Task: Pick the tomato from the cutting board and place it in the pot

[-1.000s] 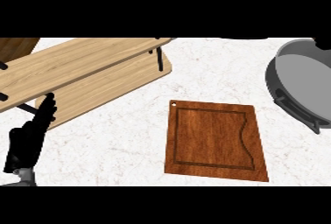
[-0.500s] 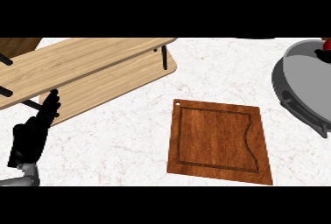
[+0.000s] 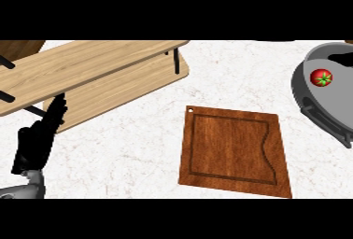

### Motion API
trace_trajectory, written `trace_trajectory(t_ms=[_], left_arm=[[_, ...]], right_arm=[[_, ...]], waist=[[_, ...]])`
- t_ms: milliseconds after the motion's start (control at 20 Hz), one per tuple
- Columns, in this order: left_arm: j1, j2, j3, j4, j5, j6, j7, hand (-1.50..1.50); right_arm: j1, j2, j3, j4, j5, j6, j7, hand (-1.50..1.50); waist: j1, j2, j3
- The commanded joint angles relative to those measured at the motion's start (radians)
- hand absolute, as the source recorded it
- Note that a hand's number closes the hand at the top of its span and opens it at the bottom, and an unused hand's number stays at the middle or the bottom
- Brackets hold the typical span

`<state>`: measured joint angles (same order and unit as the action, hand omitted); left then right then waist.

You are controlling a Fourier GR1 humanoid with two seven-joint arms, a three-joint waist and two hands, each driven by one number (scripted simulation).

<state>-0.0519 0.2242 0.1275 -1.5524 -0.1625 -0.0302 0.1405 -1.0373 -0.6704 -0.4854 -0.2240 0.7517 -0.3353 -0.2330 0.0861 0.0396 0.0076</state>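
At the far left we see the left hand [image 3: 34,144] rising from the lower edge over the pale marbled counter [image 3: 131,154], its fingers [image 3: 53,112] straight and held together, holding nothing. Their tips lie against the near edge of a light wooden rack [image 3: 96,65] with black legs, which stretches up and to the right of the fingers across the upper left. Well to the right of the fingers, and a little lower than their tips, the dark wooden cutting board [image 3: 234,149] lies flat on the counter (its top is bare, with only a groove running round it). Farther right again, far from the fingers and cut off by the right edge, stands the grey pot [image 3: 303,100]. The tomato [image 3: 321,77] sits inside it, red with a green star-shaped stalk facing up. Just above and to the right of the tomato a dark shape [image 3: 341,58] touches the right edge; we cannot tell whether it is the right hand, nor how it is held.
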Motion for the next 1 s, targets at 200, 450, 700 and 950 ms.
trace_trajectory(t_ms=[200, 450, 700, 950], left_arm=[[0.020, -0.002, 0.013, 0.024, 0.005, 0.000, -0.014, 0.00], [0.011, 0.006, 0.035, 0.036, 0.009, 0.006, -0.020, 0.00], [0.033, 0.009, 0.033, -0.032, 0.013, -0.001, 0.040, 0.00], [0.075, -0.001, 0.038, 0.045, -0.009, 0.008, -0.064, 0.00]], right_arm=[[-0.022, 0.050, -0.221, -0.060, -0.240, -0.044, -0.223, -1.50], [-0.025, -0.023, -0.265, -0.003, -0.299, 0.114, -0.217, -1.50], [0.047, -0.062, -0.286, 0.015, -0.343, 0.250, -0.270, -1.50], [0.144, -0.121, -0.327, -0.006, -0.414, 0.356, -0.325, -1.50]], waist=[[-0.026, -0.013, -0.001], [-0.035, -0.016, -0.004], [-0.048, -0.026, -0.004], [-0.066, -0.031, -0.006]])
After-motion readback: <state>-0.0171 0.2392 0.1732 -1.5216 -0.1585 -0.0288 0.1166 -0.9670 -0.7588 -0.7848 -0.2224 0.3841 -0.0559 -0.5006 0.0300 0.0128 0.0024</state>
